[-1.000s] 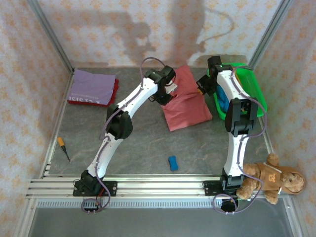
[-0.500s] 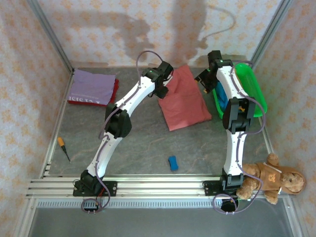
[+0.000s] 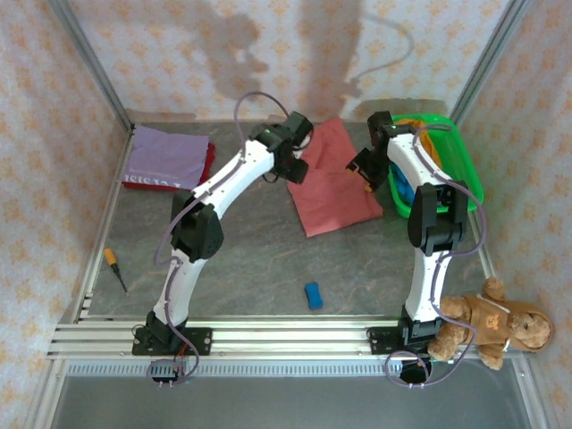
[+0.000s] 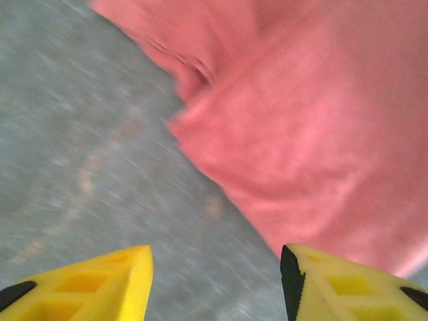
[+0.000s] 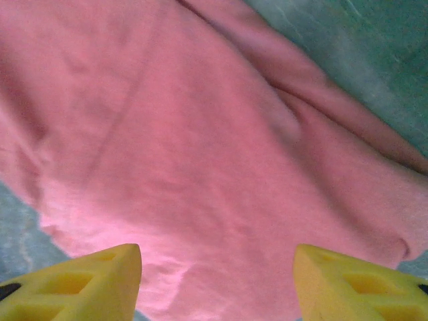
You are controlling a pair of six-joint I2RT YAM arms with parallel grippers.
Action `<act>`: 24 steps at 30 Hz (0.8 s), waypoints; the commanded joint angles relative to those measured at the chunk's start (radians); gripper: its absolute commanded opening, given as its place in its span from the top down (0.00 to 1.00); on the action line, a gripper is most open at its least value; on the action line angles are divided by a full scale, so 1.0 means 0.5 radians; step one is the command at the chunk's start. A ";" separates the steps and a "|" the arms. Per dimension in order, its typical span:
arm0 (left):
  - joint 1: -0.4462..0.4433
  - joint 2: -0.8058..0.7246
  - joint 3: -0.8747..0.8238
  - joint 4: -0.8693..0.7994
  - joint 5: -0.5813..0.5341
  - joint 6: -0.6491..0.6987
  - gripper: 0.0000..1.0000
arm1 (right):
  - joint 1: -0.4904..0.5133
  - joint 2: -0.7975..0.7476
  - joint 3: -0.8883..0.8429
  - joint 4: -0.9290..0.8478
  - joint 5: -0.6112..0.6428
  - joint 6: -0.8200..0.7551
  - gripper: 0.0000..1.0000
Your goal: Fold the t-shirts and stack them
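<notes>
Bare table (image 3: 250, 259) between salmon-pink t-shirt (image 3: 335, 192) and lilac t-shirt (image 3: 165, 156)

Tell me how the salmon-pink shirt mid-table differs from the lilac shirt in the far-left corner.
The salmon-pink shirt is the larger, a creased bundle with uneven edges; the lilac shirt is a smaller, flat, tidy rectangle. The salmon-pink shirt lies alone on the table; the lilac shirt sits on top of a dark red shirt. Only the lilac shirt is neatly folded.

Bright even light, blurry wrist views
</notes>
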 commanded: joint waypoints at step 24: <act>-0.350 -0.130 -0.955 0.316 -0.098 -0.432 0.53 | 0.203 -0.089 -0.215 -0.011 0.366 -0.168 0.39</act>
